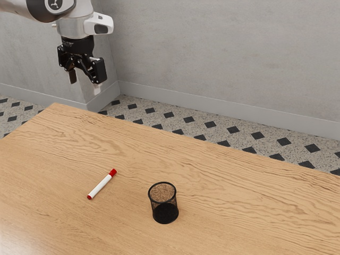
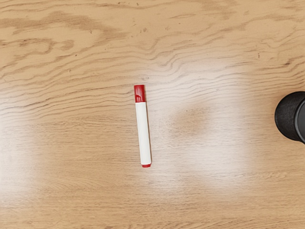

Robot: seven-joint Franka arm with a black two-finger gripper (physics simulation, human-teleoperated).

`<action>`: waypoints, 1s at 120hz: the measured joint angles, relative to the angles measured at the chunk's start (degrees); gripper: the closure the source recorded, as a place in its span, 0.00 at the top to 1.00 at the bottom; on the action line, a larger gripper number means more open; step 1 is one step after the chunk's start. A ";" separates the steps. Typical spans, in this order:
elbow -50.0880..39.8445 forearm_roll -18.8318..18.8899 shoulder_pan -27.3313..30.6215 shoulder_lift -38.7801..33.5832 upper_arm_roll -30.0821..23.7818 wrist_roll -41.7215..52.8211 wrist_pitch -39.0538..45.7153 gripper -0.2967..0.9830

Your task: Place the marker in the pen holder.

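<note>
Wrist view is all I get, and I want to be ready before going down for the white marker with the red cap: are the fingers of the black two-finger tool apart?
Observer: Yes, in the exterior view the tool is open, its fingers apart with nothing between them.
Operator: There's a black round object cut off at my picture's edge. What is it?
Observer: It's a black mesh pen holder, seen whole in the exterior view, standing upright on the light wooden table.
Operator: Is anything in it already?
Observer: I see no pen or marker inside; nothing sticks up past its round rim.
</note>
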 joint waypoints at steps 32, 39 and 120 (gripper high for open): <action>0.01 -0.89 0.04 0.11 0.79 -0.05 0.00 0.77; 0.01 -1.64 0.96 0.13 1.27 -0.05 0.00 0.77; -27.95 -11.04 4.07 19.27 8.74 0.85 41.10 0.77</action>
